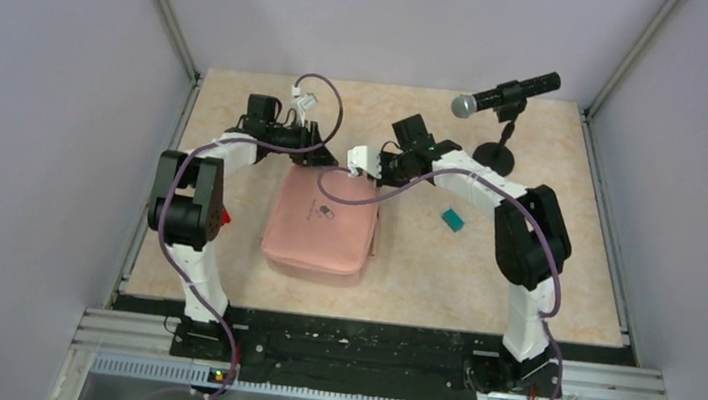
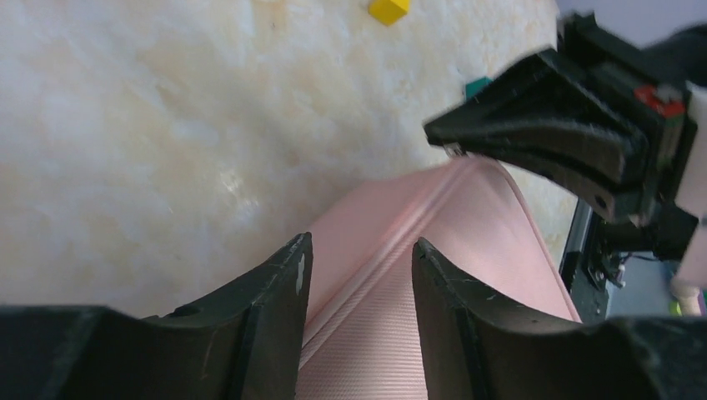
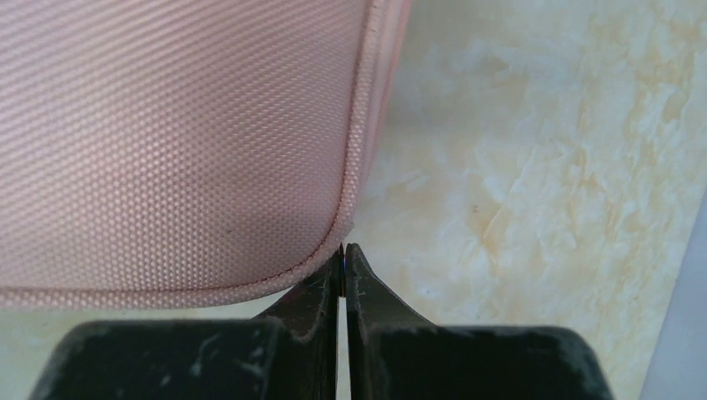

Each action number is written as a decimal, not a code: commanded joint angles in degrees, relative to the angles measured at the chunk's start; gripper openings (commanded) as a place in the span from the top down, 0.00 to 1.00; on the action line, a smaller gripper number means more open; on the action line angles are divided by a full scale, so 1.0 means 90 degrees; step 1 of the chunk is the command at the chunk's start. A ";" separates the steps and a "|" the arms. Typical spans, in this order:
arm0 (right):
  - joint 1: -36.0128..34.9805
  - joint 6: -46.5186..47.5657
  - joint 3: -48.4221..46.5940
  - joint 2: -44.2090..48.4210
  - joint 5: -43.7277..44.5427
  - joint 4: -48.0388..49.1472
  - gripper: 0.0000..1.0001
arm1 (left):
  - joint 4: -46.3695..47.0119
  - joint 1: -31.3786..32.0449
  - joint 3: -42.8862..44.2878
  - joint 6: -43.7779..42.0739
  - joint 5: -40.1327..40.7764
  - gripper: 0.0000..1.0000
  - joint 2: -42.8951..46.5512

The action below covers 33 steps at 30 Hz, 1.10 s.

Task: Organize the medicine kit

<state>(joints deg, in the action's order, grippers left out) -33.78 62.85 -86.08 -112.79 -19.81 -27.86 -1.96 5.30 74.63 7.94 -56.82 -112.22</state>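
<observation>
The medicine kit [image 1: 319, 224], a closed pink zip-around case with a small logo on its lid, lies flat mid-table. My left gripper [image 1: 314, 160] is at its far left corner. In the left wrist view it [image 2: 358, 250] is open, its jaws standing over the case [image 2: 467, 217] and its zip seam without gripping. My right gripper [image 1: 370, 174] is at the far right corner. In the right wrist view it [image 3: 344, 248] is shut, tips against the rounded corner of the case [image 3: 167, 125], pinching a thin sliver that looks like the zip pull.
A small teal block [image 1: 453, 217] lies right of the case. A microphone on a round-based stand [image 1: 494, 158] stands at the back right. A yellow block [image 2: 388, 8] shows beyond the case in the left wrist view. Grey walls enclose the table.
</observation>
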 commanded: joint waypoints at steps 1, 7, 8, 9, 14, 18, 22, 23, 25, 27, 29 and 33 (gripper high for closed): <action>0.0144 0.0076 -0.0881 -0.0519 0.0064 0.0450 1.00 | -0.1430 0.0075 -0.0631 -0.1090 -0.0244 0.47 0.0686; 0.0140 -0.0027 -0.1345 -0.0850 -0.0143 0.0419 1.00 | -0.1914 0.0075 -0.0637 -0.1521 -0.0051 0.49 0.0577; 0.0140 -0.0042 -0.1363 -0.0881 -0.0155 0.0424 1.00 | -0.1974 0.0084 -0.0580 -0.1556 -0.0033 0.49 0.0497; 0.0140 -0.0035 -0.1370 -0.0892 -0.0152 0.0420 1.00 | -0.2002 0.0085 -0.0531 -0.1576 -0.0019 0.48 0.0430; 0.0137 -0.0016 -0.1296 -0.0849 -0.0162 0.0428 1.00 | -0.2378 0.0124 -0.0150 -0.1865 0.0161 0.62 0.0036; 0.0142 0.0122 -0.1032 -0.0672 -0.0114 0.0415 1.00 | -0.2905 0.0115 0.0290 -0.2146 0.0056 0.86 -0.0231; 0.0173 0.0317 -0.0671 -0.0379 -0.0059 0.0314 1.00 | -0.3041 0.0020 0.0502 -0.2137 0.0005 1.00 -0.0299; 0.0186 0.0361 -0.0594 -0.0306 -0.0042 0.0256 1.00 | -0.2984 -0.0033 0.0497 -0.2070 0.0012 1.00 -0.0266; 0.0243 0.0418 -0.0423 -0.0134 -0.0035 0.0149 1.00 | -0.2845 -0.0208 0.0496 -0.1844 0.0104 1.00 -0.0182; 0.0320 0.0466 -0.0130 0.0088 -0.0044 0.0070 1.00 | -0.2712 -0.0448 0.0507 -0.1584 0.0198 1.00 -0.0102; 0.0397 0.0509 0.0201 0.0339 -0.0075 0.0068 1.00 | -0.2560 -0.0751 0.0486 -0.1353 0.0312 1.00 -0.0001; 0.0458 0.0523 0.0806 0.0861 -0.0084 0.0072 1.00 | -0.2052 -0.1378 0.0278 -0.0247 0.0548 1.00 0.0204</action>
<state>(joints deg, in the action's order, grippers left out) -32.38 66.50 -83.48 -111.79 -22.90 -22.33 -24.23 1.72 78.56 -3.81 -58.94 -112.77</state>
